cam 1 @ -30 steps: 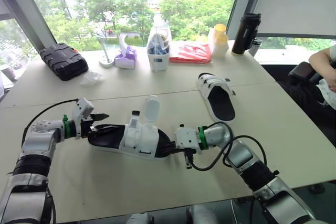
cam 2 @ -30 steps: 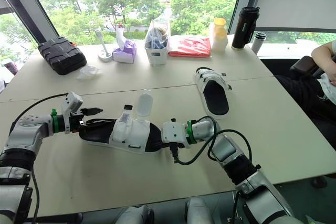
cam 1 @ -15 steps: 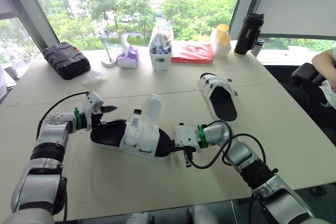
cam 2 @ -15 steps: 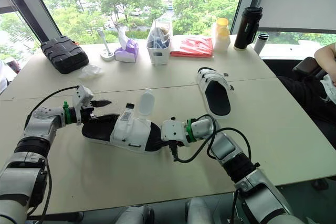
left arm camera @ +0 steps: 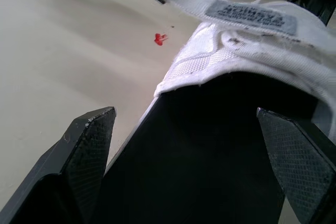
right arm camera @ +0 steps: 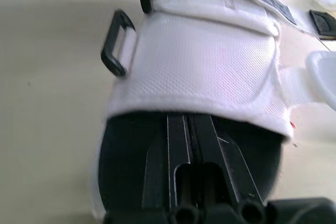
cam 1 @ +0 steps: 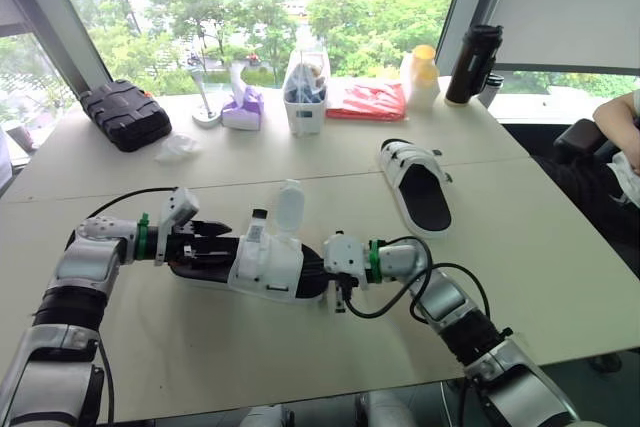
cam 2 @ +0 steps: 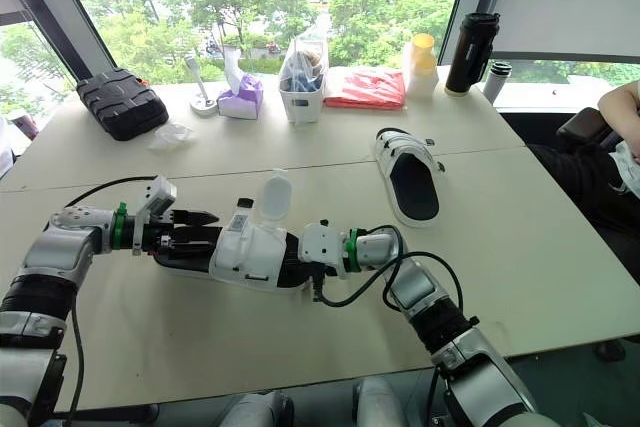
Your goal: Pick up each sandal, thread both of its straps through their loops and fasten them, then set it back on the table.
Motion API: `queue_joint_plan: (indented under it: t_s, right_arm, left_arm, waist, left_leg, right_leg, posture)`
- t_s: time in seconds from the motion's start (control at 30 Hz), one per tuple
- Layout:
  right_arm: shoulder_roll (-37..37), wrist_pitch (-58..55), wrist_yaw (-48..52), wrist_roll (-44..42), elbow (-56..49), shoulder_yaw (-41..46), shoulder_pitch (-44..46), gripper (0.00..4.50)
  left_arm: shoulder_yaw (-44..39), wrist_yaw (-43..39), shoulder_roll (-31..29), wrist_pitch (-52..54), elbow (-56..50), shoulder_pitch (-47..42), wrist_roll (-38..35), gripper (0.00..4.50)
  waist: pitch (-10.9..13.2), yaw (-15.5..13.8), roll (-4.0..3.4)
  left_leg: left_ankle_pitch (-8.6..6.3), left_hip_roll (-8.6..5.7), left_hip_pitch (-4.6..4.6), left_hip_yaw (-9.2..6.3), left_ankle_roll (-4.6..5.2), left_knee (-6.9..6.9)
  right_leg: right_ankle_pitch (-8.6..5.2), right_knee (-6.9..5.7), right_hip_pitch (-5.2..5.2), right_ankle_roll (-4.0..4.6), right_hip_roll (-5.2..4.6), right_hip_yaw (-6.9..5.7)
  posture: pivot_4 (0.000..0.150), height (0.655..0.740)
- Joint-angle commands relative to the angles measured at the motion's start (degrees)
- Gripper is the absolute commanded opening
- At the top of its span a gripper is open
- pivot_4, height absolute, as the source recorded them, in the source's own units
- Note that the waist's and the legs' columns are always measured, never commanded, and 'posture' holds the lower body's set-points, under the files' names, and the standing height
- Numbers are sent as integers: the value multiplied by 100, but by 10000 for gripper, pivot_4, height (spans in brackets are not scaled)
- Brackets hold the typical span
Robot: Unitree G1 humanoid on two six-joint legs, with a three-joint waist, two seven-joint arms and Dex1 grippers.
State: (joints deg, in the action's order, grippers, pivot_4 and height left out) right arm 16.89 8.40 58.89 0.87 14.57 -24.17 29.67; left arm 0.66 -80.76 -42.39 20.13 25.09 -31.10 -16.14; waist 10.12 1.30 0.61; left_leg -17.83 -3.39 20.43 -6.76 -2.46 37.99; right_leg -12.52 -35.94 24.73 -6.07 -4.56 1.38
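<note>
We are working on the near sandal (cam 1: 265,265), which is lying on the worktop (cam 1: 300,347) between both hands; the left hand (cam 1: 212,240) is gaping wide astride the heel; the right hand (right arm camera: 189,121) is sitting narrow, fingers together at the toe; in our judgement, the left should be closing squarely on the heel, leaving the upright strap (cam 1: 288,209) and black loop (right arm camera: 116,43) unobstructed.

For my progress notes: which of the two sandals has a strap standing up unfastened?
The near sandal in front of the robot: a white strap stands up from it. The far sandal has its straps flat across.
</note>
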Motion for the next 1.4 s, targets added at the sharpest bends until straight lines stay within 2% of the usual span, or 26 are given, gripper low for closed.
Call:
queue_joint_plan:
  t_s: [0.03, 0.2, 0.4, 0.63, 0.9, 1.2, 1.33, 1.4]
  right_arm:
    - [-126, 134, 63, -209, -105, 49, 32, 0]
    - [-215, 137, 230, -305, -186, 12, 74, 0]
    - [-171, 124, 371, -323, -185, 19, 127, 0]
    - [-125, 150, 463, -280, -102, -1, 52, 0]
    - [-159, 305, 445, -162, 311, -92, -52, 0]
    - [-44, 249, 607, 94, 533, -315, 31, 0]
    - [-20, 243, 649, 117, 592, -347, 68, 0]
    - [-23, 255, 661, 112, 623, -334, 105, 0]
  left_arm:
    - [-110, 53, -11, 420, -649, 103, -317, 44458]
    - [56, 21, -109, 977, -1757, 604, -518, 44458]
    - [64, 0, -338, 1291, -2347, 873, -642, 44458]
    - [6, 180, -472, 989, -2341, 1150, -482, 44458]
    - [63, 409, -677, 28, -1813, 1518, 68, 44458]
    - [-1380, 1003, -507, 1711, -2139, 1267, -1573, 44458]
    - [-1661, 1329, -376, 2172, -1992, 987, -1979, 44458]
    - [-1670, 1745, -123, 2177, -1740, 688, -1953, 44458]
  waist:
    - [0, -1, 0]
    - [2, 31, -2]
    - [3, 94, -1]
    - [4, 116, -2]
    - [3, 117, -1]
    - [2, 124, -2]
    - [1, 123, 1]
    - [-1, 112, -1]
  left_leg:
    - [0, 0, 0, 0, 0, 0]
    - [0, 5, 2, 0, 0, -2]
    - [0, 7, 2, -1, 0, -2]
    - [0, 8, 1, -2, 0, -4]
    - [0, 9, -3, -1, 0, -7]
    - [0, 12, -10, -5, 0, -8]
    - [0, 11, -12, -6, 0, -7]
    - [0, 11, -19, -8, 0, -7]
  right_leg:
    - [0, 0, 0, 0, 0, 0]
    - [0, 1, 3, 0, 0, 2]
    - [0, -1, 3, 1, 1, 1]
    - [-1, 0, 5, 1, 1, 2]
    - [-1, 0, 4, 2, 1, 4]
    - [-1, -6, 2, 2, 3, 5]
    - [-1, -7, 0, 2, 3, 4]
    - [-1, -7, -8, 2, 3, 4]
  posture:
    - [1500, 7400]
    - [1500, 7400]
    - [1500, 7400]
    - [1500, 7400]
    - [1500, 7400]
    - [1500, 7400]
    - [1500, 7400]
    - [1500, 7400]
